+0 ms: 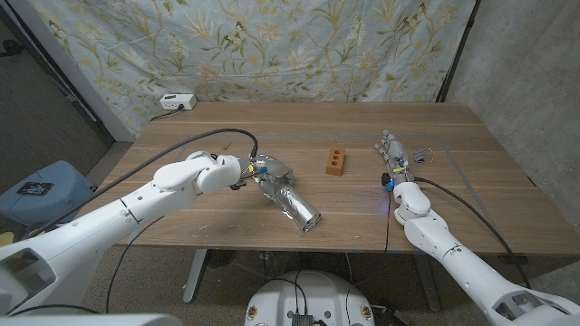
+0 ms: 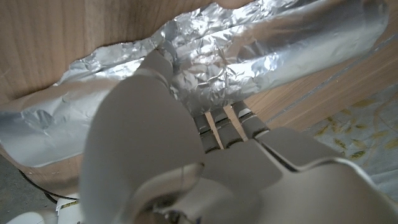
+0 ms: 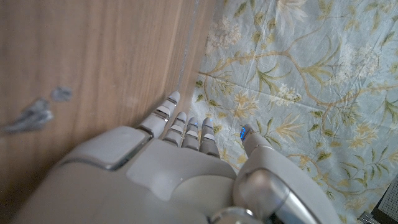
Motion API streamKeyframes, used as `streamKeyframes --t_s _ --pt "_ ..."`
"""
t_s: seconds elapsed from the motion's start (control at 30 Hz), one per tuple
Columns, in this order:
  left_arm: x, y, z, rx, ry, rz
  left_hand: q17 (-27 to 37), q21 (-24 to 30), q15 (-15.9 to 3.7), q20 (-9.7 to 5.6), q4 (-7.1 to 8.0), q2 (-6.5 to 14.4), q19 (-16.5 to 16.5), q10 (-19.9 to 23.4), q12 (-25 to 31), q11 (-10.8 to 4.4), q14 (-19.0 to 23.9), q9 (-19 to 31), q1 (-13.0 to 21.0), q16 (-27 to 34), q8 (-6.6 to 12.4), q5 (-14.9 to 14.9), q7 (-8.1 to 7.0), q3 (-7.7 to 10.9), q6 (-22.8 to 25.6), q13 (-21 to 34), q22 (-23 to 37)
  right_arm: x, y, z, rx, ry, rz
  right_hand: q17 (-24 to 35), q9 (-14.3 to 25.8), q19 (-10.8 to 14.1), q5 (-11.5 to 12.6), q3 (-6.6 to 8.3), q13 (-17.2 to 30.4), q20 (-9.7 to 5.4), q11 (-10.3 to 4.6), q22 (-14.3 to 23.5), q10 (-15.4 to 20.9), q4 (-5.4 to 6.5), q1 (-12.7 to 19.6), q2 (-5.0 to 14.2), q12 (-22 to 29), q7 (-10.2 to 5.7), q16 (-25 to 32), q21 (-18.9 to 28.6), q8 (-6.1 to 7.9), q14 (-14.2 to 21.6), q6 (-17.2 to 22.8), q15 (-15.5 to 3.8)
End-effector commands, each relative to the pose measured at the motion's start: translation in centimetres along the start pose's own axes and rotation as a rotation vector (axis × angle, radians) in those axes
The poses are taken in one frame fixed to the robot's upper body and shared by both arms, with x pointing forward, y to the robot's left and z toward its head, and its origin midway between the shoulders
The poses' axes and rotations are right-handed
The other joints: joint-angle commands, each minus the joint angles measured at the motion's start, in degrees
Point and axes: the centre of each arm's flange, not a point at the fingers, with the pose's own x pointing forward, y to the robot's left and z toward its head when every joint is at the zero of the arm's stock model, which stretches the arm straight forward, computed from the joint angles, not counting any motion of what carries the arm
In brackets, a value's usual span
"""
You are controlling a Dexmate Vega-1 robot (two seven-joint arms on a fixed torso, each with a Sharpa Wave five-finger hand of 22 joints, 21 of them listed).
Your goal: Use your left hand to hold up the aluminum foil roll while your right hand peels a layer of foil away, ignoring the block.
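The aluminum foil roll (image 1: 297, 208) lies on the table's front middle, its open end pointing toward the front edge. My left hand (image 1: 264, 170) grips its far, crumpled end. In the left wrist view my left hand (image 2: 186, 143) has its fingers (image 2: 163, 62) pressed into the wrinkled foil roll (image 2: 280, 43). My right hand (image 1: 393, 154) stands at the right of the table, well apart from the roll, fingers straight and holding nothing. The right wrist view shows this hand (image 3: 168, 162) with fingers stretched out along the wood. An orange-brown block (image 1: 336, 160) sits between the two hands.
Small foil scraps (image 1: 421, 154) lie just right of my right hand, also blurred foil scraps (image 3: 31, 115) on the wood. A white box (image 1: 177, 101) sits at the back left table edge. A floral curtain (image 1: 290, 45) hangs behind the table.
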Motion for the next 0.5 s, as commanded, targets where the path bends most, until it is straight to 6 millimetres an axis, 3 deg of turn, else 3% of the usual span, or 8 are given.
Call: streamKeyframes --t_s 0.03,0.5 --pt "0.1 0.6 -0.3 0.011 0.016 0.013 0.43 0.27 -0.12 0.14 0.41 1.37 0.63 2.78 2.05 -2.09 0.77 0.54 1.32 0.56 0.79 0.68 -0.11 -0.02 0.69 2.86 0.26 0.7 -0.1 1.2 -0.020 -0.012 0.010 0.25 0.20 -0.23 0.23 -0.13 0.12 -3.12 0.14 0.16 -0.25 -0.07 0.71 1.22 0.44 0.04 0.33 0.21 0.14 -0.32 0.01 -0.89" --pt "0.2 2.5 -0.6 0.032 0.059 0.005 0.65 0.49 -0.75 0.03 0.66 1.63 1.15 4.51 2.84 -2.86 2.55 1.51 1.61 0.79 2.62 1.32 -0.48 0.01 1.30 3.56 0.33 1.2 -0.1 2.0 -0.034 -0.018 0.018 0.24 0.20 -0.22 0.24 -0.15 0.11 -3.12 0.03 0.16 -0.26 -0.08 0.73 1.22 0.45 0.09 0.33 0.22 0.16 -0.35 0.06 -0.92"
